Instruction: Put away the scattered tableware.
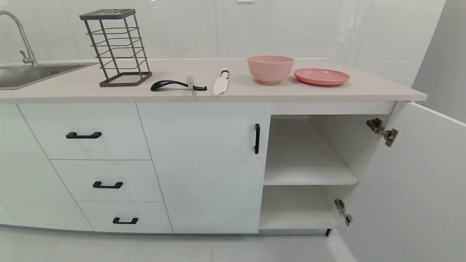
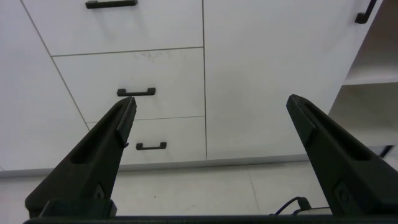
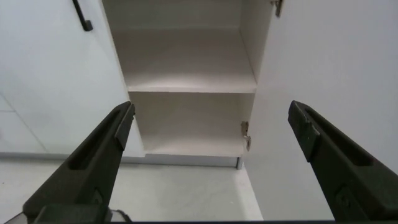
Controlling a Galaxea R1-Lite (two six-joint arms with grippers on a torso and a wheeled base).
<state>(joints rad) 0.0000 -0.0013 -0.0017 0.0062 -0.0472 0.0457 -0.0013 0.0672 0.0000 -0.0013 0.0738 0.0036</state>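
Observation:
On the countertop (image 1: 204,92) stand a pink bowl (image 1: 270,69) and, to its right, a pink plate (image 1: 321,76). Left of the bowl lie a white knife (image 1: 221,83) with a white blade and a black ladle-like spoon (image 1: 174,85) with chopsticks beside its handle. My left gripper (image 2: 210,106) is open, held low in front of the white drawers (image 2: 127,74) with nothing between its fingers. My right gripper (image 3: 211,115) is open too, facing the open cabinet's shelves (image 3: 186,78), holding nothing.
A dark wire rack (image 1: 118,47) stands on the counter left of the spoon, and a steel sink (image 1: 32,72) with a tap lies at the far left. The right cabinet door (image 1: 411,189) hangs open, swung out to the right. Both shelves (image 1: 305,178) inside are bare.

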